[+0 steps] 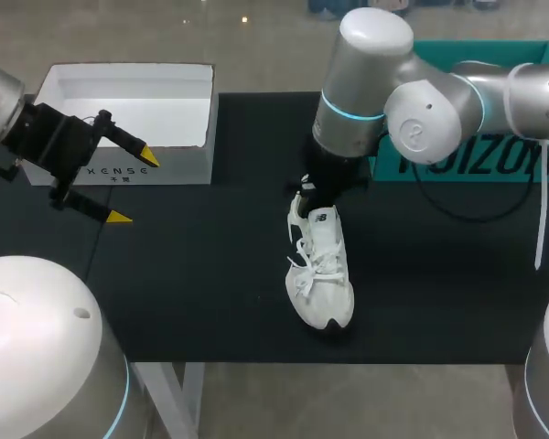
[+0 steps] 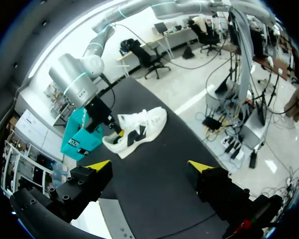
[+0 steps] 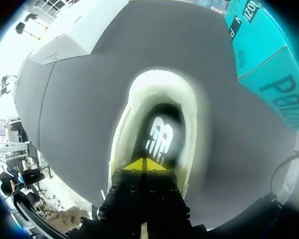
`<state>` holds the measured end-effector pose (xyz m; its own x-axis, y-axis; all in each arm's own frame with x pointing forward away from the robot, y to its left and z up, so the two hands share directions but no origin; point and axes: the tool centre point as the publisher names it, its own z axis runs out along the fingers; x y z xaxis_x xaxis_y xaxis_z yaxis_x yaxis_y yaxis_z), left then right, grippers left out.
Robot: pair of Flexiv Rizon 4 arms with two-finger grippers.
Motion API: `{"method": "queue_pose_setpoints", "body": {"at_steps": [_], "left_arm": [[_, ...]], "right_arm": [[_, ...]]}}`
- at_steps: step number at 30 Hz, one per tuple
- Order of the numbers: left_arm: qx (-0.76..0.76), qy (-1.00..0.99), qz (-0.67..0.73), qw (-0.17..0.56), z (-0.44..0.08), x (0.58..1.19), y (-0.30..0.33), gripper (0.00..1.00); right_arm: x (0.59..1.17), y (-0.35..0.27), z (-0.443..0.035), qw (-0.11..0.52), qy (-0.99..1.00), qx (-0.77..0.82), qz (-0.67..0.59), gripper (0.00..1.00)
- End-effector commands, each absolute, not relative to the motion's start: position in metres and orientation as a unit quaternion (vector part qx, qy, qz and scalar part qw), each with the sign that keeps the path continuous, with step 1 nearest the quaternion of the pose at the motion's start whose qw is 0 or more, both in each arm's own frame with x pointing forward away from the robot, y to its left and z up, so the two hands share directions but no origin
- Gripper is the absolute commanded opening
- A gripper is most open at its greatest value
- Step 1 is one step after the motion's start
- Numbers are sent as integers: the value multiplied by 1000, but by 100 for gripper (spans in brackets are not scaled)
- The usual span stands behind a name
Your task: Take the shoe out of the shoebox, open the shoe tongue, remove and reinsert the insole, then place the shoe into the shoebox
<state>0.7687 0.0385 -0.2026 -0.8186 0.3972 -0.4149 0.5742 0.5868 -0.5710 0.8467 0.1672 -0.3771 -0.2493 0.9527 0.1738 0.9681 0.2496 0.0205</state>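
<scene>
Head view: the shoebox sits open at the table's back left, white inside w/ nothing in it, small dark print on its front wall. A teal box w/ big dark lettering stands at back right, partly hidden by the R arm. The shoe is out of the shoebox, upright mid-table, toe toward the near edge. The R gripper is at its heel, fingers hidden here. The L gripper hangs by the shoebox front, jaws spread, holding nothing.

L wrist view: L gripper wide apart over bare table. The shoe lies well ahead, a dark logo on its side, teal box behind it.

R wrist view: R gripper is inside the shoe's mouth, tips pressed together just over the insole and its white logo. Can't tell if they pinch anything. The toe is cut off from sight. Shoebox and teal box lie beyond.
</scene>
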Motion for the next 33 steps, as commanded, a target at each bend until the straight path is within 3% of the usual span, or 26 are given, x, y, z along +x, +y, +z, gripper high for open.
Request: {"method": "queue_pose_setpoints", "body": {"at_steps": [1, 10, 26, 33], "left_arm": [[275, 883, -360, 121, -202, 768, 39, 100], [275, 883, -360, 121, -202, 768, 39, 100], [275, 883, -360, 121, -202, 768, 39, 100], [275, 883, -360, 121, -202, 768, 39, 100]], "right_arm": [[850, 177, -397, 61, -788, -611, -53, 0], [842, 175, -417, 73, -785, -614, -36, 0], [850, 161, -363, 45, -783, -619, -48, 0], [847, 163, -362, 49, -788, -614, -25, 0]]}}
